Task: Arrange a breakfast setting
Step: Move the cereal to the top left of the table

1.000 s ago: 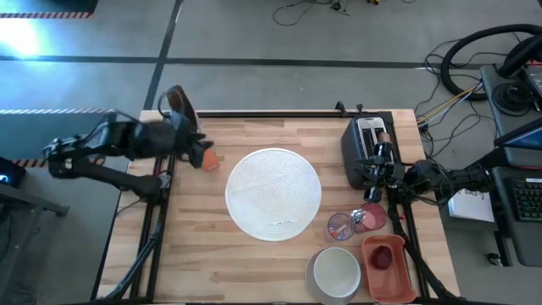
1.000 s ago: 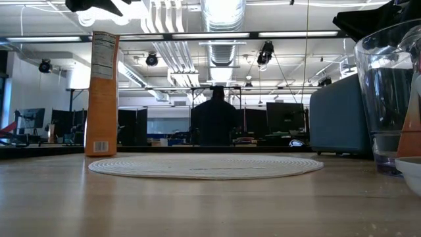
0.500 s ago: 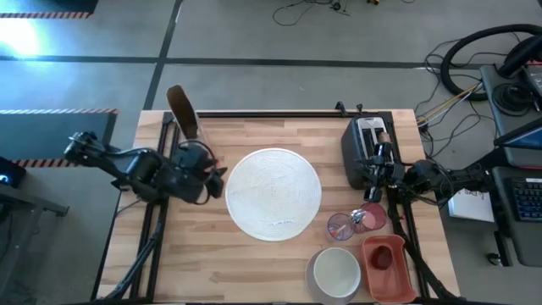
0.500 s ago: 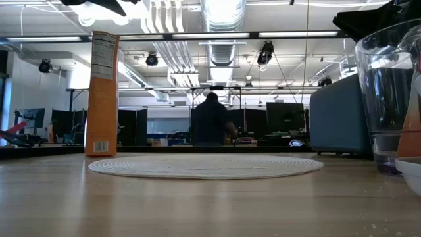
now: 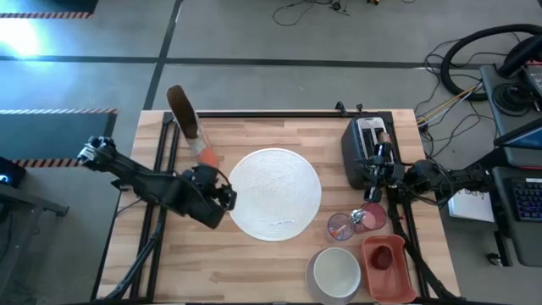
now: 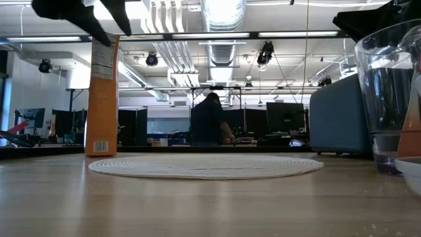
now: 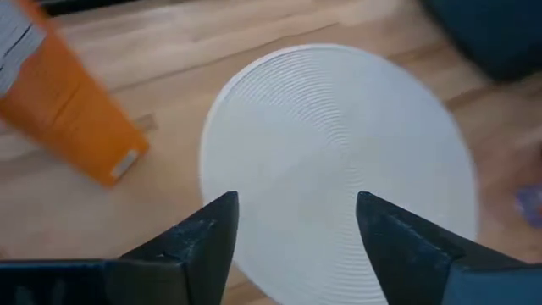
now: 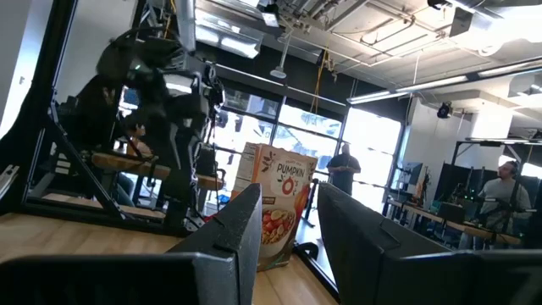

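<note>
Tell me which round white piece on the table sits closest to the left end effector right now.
The large woven white round at the table's center; the left end effector hovers at its edge. The white bowl sits far off, near the red container.

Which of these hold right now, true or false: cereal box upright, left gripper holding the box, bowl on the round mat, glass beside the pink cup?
1. The cereal box stands upright on the table. True.
2. The left gripper grips the box. False: its open, empty fingers hang above the round white mat, clear of the box.
3. The white bowl sits on the mat. False: it stands on bare wood beside the red container.
4. The clear purplish glass stands right beside the pink cup. True.
</note>
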Robot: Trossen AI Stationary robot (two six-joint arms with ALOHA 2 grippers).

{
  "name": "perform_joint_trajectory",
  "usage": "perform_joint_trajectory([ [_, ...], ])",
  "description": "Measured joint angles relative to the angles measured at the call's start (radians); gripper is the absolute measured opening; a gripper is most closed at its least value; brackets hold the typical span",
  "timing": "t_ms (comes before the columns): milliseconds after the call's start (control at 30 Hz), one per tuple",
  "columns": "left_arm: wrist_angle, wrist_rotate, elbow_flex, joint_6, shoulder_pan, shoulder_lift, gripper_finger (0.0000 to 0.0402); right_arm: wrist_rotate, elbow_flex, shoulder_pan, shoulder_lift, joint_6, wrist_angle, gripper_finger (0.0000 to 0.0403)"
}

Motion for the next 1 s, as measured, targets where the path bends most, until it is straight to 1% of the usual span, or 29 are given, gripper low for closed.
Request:
perform_joint_trajectory([
  [200,-0.194,0.0,0.0,-0.192,-0.026,0.083,0.0278,0.0,0.0,0.0,0.0,0.0,0.0,0.0107],
  [333,-0.304,-0.001,0.0,-0.392,-0.03,0.139,0.0301,0.0,0.0,0.0,0.0,0.0,0.0,0.0107],
  [433,-0.299,-0.007,-0.012,-0.469,-0.03,0.173,0.031,0.0,0.0,0.0,0.0,0.0,0.0,0.0107],
  [500,-0.301,-0.035,-0.025,-0.518,-0.029,0.187,0.0314,0.0,0.0,0.0,0.0,0.0,0.0,0.0107],
  [600,-0.301,-0.082,-0.066,-0.633,-0.025,0.209,0.0315,0.0,0.0,0.0,0.0,0.0,0.0,0.0107],
  [667,-0.302,-0.085,-0.097,-0.713,-0.021,0.228,0.0316,0.0,0.0,0.0,0.0,0.0,0.0,0.0107],
  [800,-0.3,-0.078,-0.134,-0.75,0.004,0.271,0.0316,0.0,0.0,0.0,0.0,0.0,-0.001,0.0107],
  [1000,-0.301,-0.077,-0.121,-0.763,0.078,0.364,0.0316,0.0,0.0,0.0,0.0,0.0,0.0,0.0107],
])
